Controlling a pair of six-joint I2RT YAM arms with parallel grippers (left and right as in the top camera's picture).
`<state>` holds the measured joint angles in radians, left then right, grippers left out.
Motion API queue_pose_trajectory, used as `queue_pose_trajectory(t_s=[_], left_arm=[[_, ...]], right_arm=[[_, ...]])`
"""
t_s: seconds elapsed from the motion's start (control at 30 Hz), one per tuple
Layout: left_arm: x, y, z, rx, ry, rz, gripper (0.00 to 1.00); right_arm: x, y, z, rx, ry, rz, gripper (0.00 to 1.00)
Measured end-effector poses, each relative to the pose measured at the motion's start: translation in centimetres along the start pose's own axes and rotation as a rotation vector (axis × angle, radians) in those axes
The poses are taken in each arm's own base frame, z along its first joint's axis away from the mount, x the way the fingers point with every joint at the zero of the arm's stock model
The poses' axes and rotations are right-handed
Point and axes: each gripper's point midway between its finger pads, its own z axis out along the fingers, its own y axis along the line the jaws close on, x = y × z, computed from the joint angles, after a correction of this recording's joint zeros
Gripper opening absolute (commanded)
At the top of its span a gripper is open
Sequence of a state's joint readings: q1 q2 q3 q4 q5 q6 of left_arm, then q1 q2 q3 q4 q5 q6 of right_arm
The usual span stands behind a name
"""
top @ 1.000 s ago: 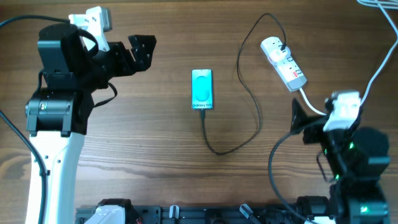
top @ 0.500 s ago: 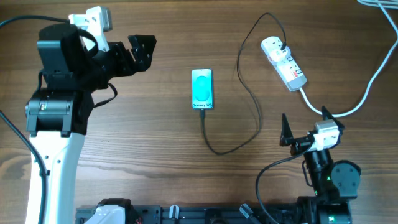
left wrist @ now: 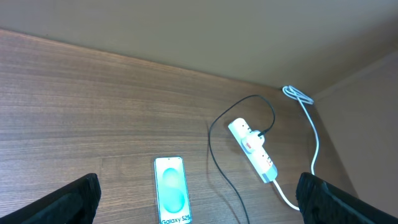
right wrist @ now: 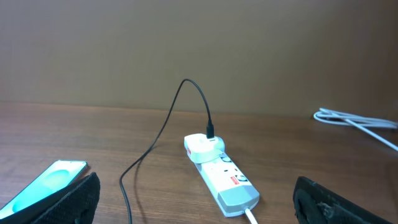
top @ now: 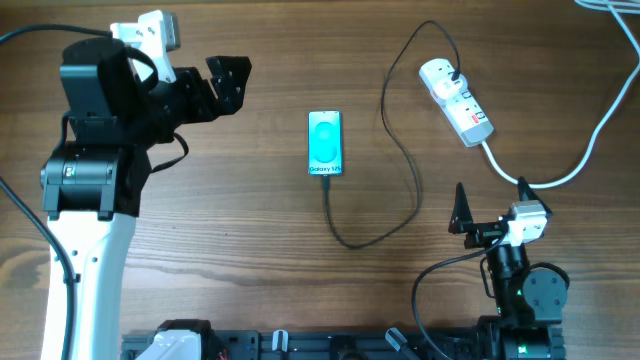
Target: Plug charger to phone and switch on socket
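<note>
The phone [top: 325, 143] lies flat mid-table with its teal screen lit. It also shows in the left wrist view [left wrist: 171, 198] and the right wrist view [right wrist: 46, 186]. The charger cable [top: 413, 190] runs from the phone's bottom edge, loops right and up to a white adapter on the socket [top: 457, 100]. The socket also shows in both wrist views [left wrist: 252, 151] [right wrist: 221, 177]. My left gripper [top: 228, 80] is open and empty, left of the phone. My right gripper [top: 490, 205] is open and empty, near the front right, below the socket.
The socket's thick white lead [top: 545, 182] curves right, past my right gripper, toward the table's right edge. A thin white cable [top: 610, 12] lies at the far right corner. Bare wood lies between the phone and my left arm.
My right arm has come down lower over the table. The left arm, phone and cable have not moved.
</note>
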<state>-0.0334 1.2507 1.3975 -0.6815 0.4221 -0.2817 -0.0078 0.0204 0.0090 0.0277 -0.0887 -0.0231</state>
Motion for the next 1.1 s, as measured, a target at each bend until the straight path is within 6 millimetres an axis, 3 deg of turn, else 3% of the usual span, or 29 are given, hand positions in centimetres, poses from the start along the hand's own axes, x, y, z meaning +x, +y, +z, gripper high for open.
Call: queue_pose_trajectory(t_s=[1.1], left_arm=[[0.01, 0.0, 0.0, 0.0, 0.0, 0.0, 1.0]], right_arm=[[0.71, -0.44, -0.02, 0.026, 0.028, 0.014, 1.0]])
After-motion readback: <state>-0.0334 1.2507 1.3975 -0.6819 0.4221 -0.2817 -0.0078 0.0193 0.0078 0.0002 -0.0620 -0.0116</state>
